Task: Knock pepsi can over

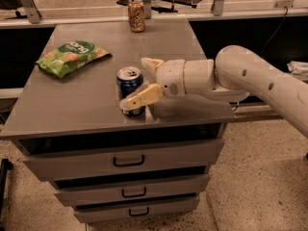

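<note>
Open gripper astride the upright pepsi can on the cabinet

On the drawer cabinet (86,114), near its front edge, the arm (255,81) reaches in from the right. Its gripper (135,82) is spread wide, holding nothing. The pepsi can (127,85) stands between the fingers, the near one crossing its lower front. A sideways sweep high on the can, away from the edge, should topple it cleanly.

On the grey metal cabinet top (82,112), the dark blue metal pepsi can (128,82) is bracketed by the cream two-finger gripper (134,83) from the right.
</note>
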Controlling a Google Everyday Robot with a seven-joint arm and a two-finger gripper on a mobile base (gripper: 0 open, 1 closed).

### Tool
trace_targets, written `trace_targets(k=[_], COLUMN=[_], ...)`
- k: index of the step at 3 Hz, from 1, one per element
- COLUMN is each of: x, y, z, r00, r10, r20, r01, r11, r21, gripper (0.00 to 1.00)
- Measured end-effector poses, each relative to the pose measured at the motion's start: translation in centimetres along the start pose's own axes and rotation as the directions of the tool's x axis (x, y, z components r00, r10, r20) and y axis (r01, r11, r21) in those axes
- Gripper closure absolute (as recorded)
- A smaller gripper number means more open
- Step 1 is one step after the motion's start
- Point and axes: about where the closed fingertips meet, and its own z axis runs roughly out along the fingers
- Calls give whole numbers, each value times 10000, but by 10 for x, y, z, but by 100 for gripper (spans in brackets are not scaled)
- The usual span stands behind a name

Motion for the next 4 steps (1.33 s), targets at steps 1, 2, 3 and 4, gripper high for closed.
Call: trace_targets(k=[1,2,3,4], x=[-27,-59,-77,-75], y=[-14,-26,-37,-46], z=[23,47,59,43], r00=[9969,9920,9879,9912], r10=[492,693,701,429], r20=[609,1057,1386,1251], r01=[-509,-756,-818,-560], r11=[9983,9955,9934,9931], r21=[273,568,801,1031], gripper=[0,0,0,0])
